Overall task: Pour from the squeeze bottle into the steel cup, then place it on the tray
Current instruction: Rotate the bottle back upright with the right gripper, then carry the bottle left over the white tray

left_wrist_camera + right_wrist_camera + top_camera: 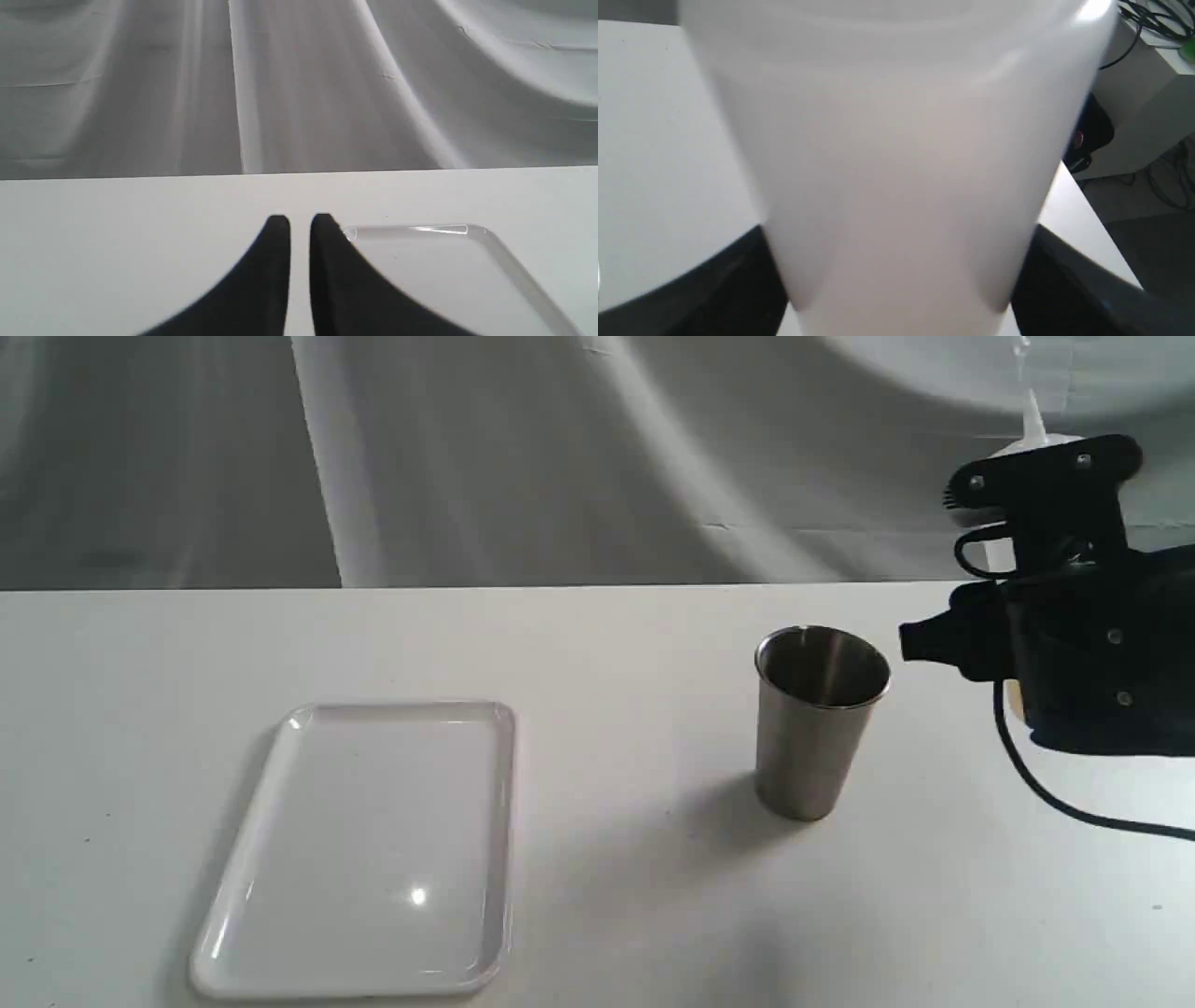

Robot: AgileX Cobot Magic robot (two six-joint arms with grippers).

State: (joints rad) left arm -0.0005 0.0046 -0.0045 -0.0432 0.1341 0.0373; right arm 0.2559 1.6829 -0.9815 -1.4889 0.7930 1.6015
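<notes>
Squeeze bottle (896, 163) upright between right jaws, near steel cup (820, 719).

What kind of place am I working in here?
Probably a lab or staged robot test bench, not a real kitchen: a plain white table, a draped grey cloth backdrop behind it, and loose cables beyond the table's edge.

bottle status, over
Right tool shut on bottle, upright beside cup. Left tool shut, empty, by tray. Nothing between bottle and cup.
</notes>
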